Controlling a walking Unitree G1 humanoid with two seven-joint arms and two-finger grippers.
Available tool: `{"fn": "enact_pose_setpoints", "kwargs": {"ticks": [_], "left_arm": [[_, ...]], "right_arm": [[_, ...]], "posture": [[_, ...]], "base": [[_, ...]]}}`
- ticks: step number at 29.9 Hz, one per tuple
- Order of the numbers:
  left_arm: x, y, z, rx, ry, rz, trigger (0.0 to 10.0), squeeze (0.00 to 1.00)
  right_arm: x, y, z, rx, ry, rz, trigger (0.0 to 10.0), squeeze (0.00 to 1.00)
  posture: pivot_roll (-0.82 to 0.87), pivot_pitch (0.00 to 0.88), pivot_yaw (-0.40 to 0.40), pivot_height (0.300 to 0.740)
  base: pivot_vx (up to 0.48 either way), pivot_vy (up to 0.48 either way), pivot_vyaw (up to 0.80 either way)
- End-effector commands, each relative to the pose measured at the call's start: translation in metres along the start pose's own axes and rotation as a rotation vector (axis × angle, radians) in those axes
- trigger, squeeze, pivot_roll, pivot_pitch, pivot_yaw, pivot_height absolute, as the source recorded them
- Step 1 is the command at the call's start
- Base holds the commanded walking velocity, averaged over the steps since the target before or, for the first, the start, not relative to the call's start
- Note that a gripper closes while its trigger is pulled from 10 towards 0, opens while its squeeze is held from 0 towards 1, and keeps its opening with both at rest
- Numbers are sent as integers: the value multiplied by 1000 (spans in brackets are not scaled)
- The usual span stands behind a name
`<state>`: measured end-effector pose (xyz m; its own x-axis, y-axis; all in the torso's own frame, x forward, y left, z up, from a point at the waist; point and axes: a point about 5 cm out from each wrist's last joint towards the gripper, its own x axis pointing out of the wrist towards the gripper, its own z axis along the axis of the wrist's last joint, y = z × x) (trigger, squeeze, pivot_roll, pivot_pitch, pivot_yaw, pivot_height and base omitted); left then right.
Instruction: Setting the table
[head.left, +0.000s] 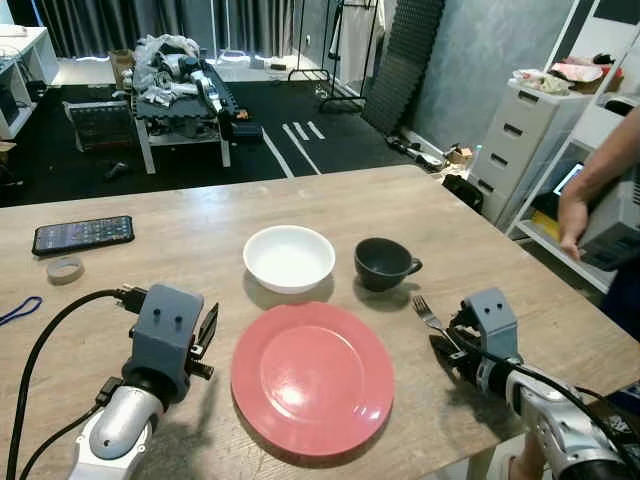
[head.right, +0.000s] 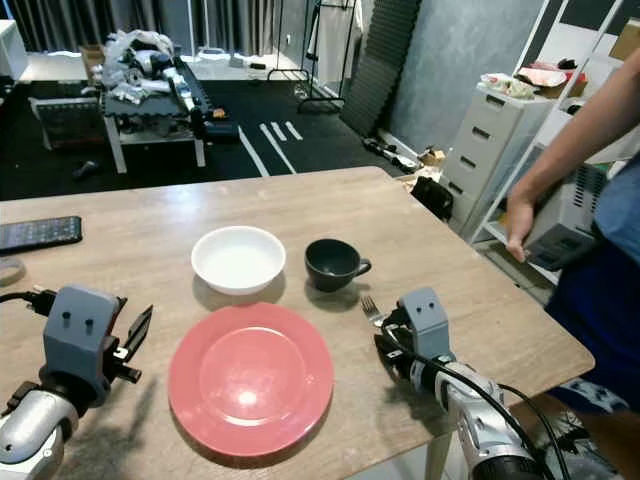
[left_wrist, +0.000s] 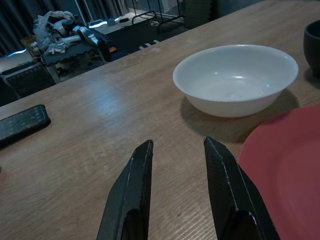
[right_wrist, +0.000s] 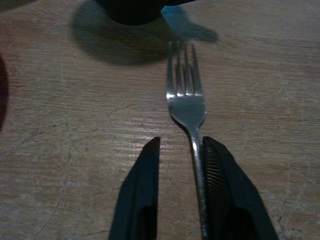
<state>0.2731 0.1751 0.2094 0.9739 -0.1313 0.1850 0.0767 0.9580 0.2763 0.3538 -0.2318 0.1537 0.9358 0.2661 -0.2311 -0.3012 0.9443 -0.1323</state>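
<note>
right wrist view, fork (right_wrist: 186, 97) handle between parted right jaws, against one finger (right_wrist: 222, 195), left jaws parted

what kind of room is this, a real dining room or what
Probably a workshop or lab space set up for dining, not a true dining room: a wooden table laid with a red plate, beyond it a bench heaped with gear and a white drawer unit.

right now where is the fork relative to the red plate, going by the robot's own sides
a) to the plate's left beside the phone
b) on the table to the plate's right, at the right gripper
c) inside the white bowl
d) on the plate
b: the fork lies on the bare table to the right of the red plate, its handle between the fingers of the right gripper, tines toward the dark cup.
</note>
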Motion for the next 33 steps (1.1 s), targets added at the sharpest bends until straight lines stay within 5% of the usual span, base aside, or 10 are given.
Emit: {"fn": "enact_pose_setpoints", "kwargs": {"ticks": [1,7,8,9,11,12,19,21,22,33], "left_arm": [[-3,-1,-4,3,17,4,10000,0],[-3,-2,-4,0,18,4,10000,0],[-3,-2,-4,0,18,4,10000,0],[-3,-1,-4,1,18,4,10000,0],[-3,-1,-4,1,18,5,10000,0],[-3,-1,-4,1,18,5,10000,0],[-3,-2,-5,0,20,6,10000,0],[-3,-3,-5,-2,20,4,10000,0],[-2,-5,-5,-14,21,0,10000,0],[8,-25,-1,-120,28,-29,10000,0]], "right_arm": [[-6,-4,-36,65,159,-30,0,0],[-3,-6,-37,150,175,-46,9922,0],[-3,-7,-38,150,181,-46,10000,0],[-3,-6,-39,147,187,-44,4745,0],[-2,-6,-39,144,190,-42,4745,0],[-2,-6,-39,143,191,-39,0,0],[-1,-5,-36,173,158,-41,0,0],[2,-4,-26,214,77,-53,39,0],[4,-4,-6,286,-80,-97,10000,0],[-14,6,57,497,-605,-347,10000,0]], "posture": [[119,188,29,740],[120,190,29,740],[119,191,28,740],[119,191,28,740],[119,191,28,740],[120,191,28,740],[119,190,28,740],[118,187,28,740],[116,185,29,740],[106,171,43,740]], "base": [[0,0,0],[0,0,0],[0,0,0],[0,0,0],[0,0,0],[0,0,0],[0,0,0],[0,0,0],[0,0,0],[0,0,0]]}}
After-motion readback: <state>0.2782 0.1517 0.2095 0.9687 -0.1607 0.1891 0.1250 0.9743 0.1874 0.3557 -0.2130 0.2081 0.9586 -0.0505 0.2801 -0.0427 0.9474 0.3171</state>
